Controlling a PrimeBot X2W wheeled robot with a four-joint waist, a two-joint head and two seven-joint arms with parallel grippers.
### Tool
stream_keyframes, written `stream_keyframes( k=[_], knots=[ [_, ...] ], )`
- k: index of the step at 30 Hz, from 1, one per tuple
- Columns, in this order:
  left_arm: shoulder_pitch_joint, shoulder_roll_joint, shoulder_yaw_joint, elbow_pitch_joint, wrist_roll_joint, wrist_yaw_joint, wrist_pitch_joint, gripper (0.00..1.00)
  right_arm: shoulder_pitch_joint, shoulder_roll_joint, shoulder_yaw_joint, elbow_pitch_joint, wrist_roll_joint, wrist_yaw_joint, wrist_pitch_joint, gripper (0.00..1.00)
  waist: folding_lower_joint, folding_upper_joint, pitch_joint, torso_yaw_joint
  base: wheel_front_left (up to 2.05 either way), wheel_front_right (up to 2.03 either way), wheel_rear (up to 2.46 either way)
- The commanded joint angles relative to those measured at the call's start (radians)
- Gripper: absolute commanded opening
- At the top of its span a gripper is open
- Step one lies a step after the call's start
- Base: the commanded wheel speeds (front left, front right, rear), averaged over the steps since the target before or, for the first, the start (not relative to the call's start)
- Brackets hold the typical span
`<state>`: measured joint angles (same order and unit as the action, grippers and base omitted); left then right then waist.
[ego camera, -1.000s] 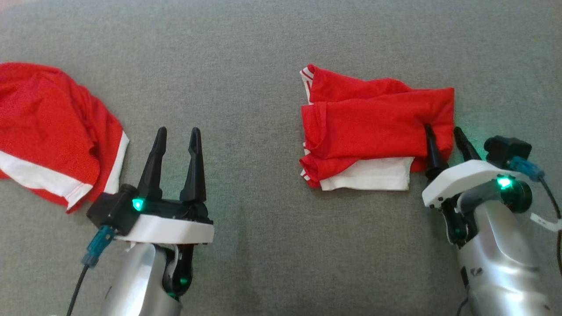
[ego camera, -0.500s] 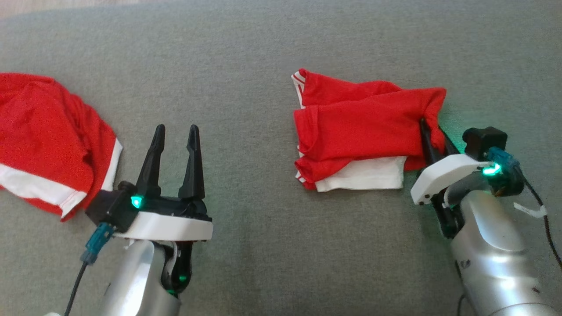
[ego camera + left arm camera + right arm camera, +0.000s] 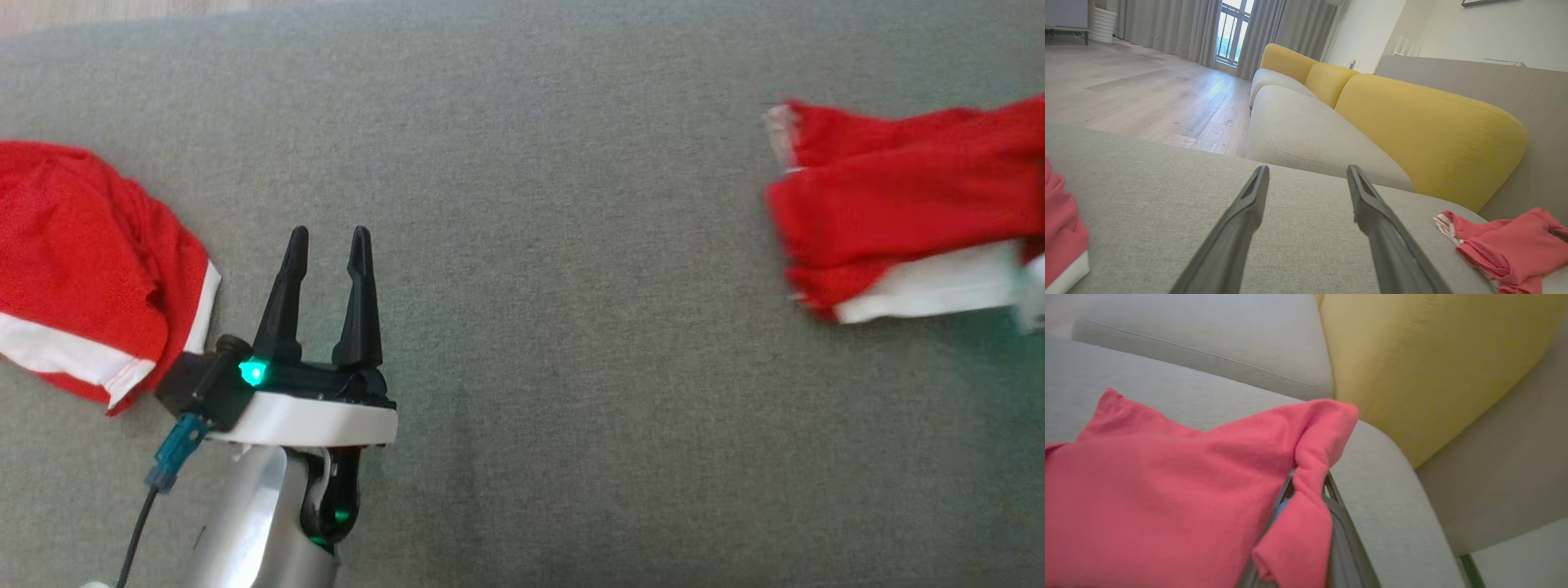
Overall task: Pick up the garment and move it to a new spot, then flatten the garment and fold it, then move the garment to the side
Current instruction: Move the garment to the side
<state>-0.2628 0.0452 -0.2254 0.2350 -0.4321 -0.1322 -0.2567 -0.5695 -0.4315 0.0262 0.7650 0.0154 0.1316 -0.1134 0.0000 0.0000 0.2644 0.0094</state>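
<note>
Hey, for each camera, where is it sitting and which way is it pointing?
Head view: on the head, looking down at the grey cushion; open left gripper at lower left.
Left wrist view: on the left wrist, looking along its fingers across the cushion to the yellow sofa back.
Right wrist view: on the right wrist, looking along the right gripper, shut on the folded red garment.
Shared: all three show that garment.

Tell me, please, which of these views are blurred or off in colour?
Head view: the folded garment at the right edge is smeared, while the left claw and the crumpled garment are crisp. Left wrist view: sharp, with the window glaringly bright. Right wrist view: soft all over, the folded garment rendered pink.
</note>
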Motion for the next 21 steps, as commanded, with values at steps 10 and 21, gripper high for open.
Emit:
stream_keyframes(
  k=[10, 21],
  knots=[
    [-0.052, 0.005, 0.023, -0.042, 0.001, 0.002, -0.005, 1.0, -0.09, -0.202, -0.114, 0.036, -0.004, -0.001, -0.013, 0.0, 0.0, 0.0, 0.059, 0.035, 0.0, 0.0, 0.0],
    [-0.066, 0.005, 0.029, -0.035, 0.007, 0.002, -0.005, 1.0, -0.128, -0.167, -0.17, 0.031, -0.075, -0.001, -0.012, 0.64, 0.0, 0.0, 0.073, 0.036, 0.0, 0.0, 0.0]
  ],
)
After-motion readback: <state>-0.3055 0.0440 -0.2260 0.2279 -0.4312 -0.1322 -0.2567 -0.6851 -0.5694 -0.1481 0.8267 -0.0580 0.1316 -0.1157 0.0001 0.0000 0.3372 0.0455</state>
